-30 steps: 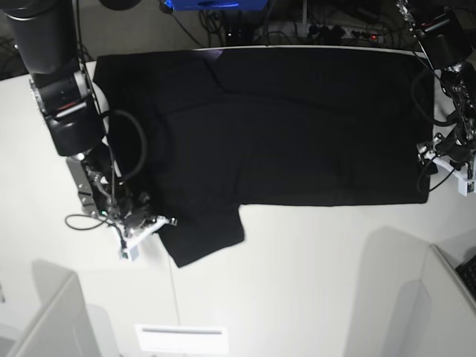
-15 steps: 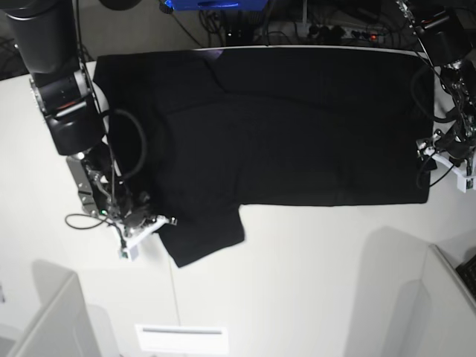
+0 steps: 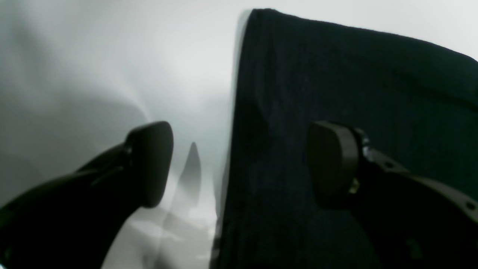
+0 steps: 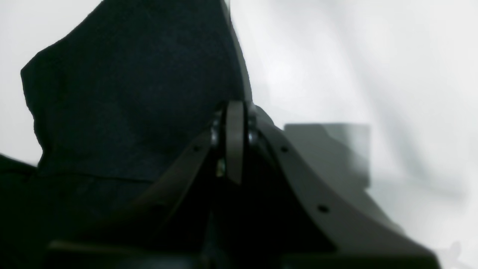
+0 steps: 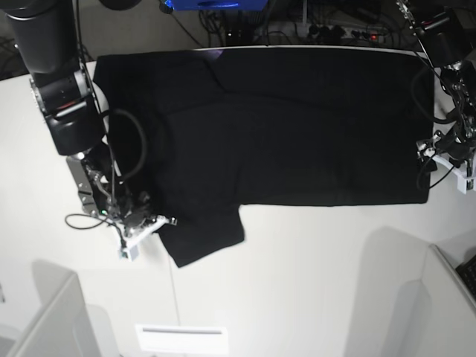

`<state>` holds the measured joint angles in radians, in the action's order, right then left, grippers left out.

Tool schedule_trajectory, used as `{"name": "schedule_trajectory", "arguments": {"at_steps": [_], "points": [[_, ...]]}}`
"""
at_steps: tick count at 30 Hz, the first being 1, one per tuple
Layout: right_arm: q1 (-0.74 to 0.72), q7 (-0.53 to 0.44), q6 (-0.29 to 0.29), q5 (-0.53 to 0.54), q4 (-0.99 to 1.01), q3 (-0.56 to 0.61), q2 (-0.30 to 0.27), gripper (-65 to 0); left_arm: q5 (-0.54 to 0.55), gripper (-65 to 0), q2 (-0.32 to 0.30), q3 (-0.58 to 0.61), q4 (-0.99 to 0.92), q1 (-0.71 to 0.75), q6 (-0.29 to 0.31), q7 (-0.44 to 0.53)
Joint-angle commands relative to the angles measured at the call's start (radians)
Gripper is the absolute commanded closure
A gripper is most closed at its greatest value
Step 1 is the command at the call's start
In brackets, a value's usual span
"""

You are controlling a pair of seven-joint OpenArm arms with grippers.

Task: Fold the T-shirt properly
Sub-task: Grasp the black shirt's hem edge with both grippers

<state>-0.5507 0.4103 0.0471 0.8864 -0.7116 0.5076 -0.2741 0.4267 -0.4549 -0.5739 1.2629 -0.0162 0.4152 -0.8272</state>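
Observation:
The black T-shirt (image 5: 297, 126) lies spread flat across the back of the white table, plain side up, with one sleeve (image 5: 204, 234) pointing toward the front. My right gripper (image 5: 165, 221) sits at that sleeve's left edge. In the right wrist view its jaws (image 4: 235, 142) are pressed together where the edge of the cloth (image 4: 130, 93) runs into them. My left gripper (image 5: 430, 158) is at the shirt's right end, open. It straddles the cloth's edge (image 3: 241, 164), one finger (image 3: 149, 164) over bare table and the other (image 3: 332, 160) over the shirt (image 3: 354, 74).
The white table (image 5: 312, 282) continues in front of the shirt. A white label (image 5: 182, 338) lies near the front edge. Grey partitions stand at the front left (image 5: 52, 320) and front right (image 5: 446, 297). Cables and a power strip (image 5: 335, 30) run behind the table.
The left arm has shifted very slightly at the shirt's right end. The shirt and the right gripper have stayed in place.

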Motion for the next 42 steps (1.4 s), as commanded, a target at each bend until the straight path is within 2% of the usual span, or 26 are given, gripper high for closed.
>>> {"name": "schedule_trajectory", "arguments": {"at_steps": [1,3,7,9,15,19,24,31,35,42], "points": [[-0.007,0.049,-0.005,-0.011,0.000,0.000,-0.001,0.0,0.008,-54.0,-0.029,-0.002,0.014,-0.020,0.000,0.019],[-0.007,0.049,-0.005,-0.011,0.000,-0.002,0.000,0.0,-0.012,-54.0,-0.040,0.001,0.013,-0.044,0.000,0.019],[-0.007,0.049,-0.005,-0.008,0.000,-0.002,0.002,0.0,-0.245,-54.0,-0.037,0.001,-0.018,-0.121,0.000,0.016],[-0.007,0.049,-0.005,-0.006,0.000,-0.002,0.002,0.0,-0.315,-54.0,-0.034,0.001,-0.055,-0.161,0.004,0.016],[-0.007,0.049,-0.005,-0.006,0.000,-0.002,0.002,0.0,-0.288,-54.0,-0.032,0.002,-0.228,-0.265,0.004,0.018],[-0.007,0.049,-0.005,-0.006,0.000,-0.002,0.002,0.0,-0.286,-54.0,-0.031,0.007,-0.233,-0.282,0.006,0.018],[-0.007,0.049,-0.005,-0.006,0.000,-0.002,0.002,0.0,-0.285,-54.0,-0.032,0.117,-0.237,-0.302,0.006,0.019],[-0.007,0.049,-0.005,-0.006,0.000,-0.002,0.002,0.0,-0.285,-54.1,-0.029,0.121,-0.314,-0.380,0.006,0.024],[-0.007,0.049,-0.005,-0.006,0.000,-0.002,0.002,0.0,-0.285,-54.1,-0.032,0.128,-0.455,-0.439,0.006,0.116],[-0.007,0.049,-0.005,-0.006,0.000,-0.002,0.002,0.0,-0.285,-54.1,-0.029,0.130,-0.500,-0.443,0.006,0.133]]}}
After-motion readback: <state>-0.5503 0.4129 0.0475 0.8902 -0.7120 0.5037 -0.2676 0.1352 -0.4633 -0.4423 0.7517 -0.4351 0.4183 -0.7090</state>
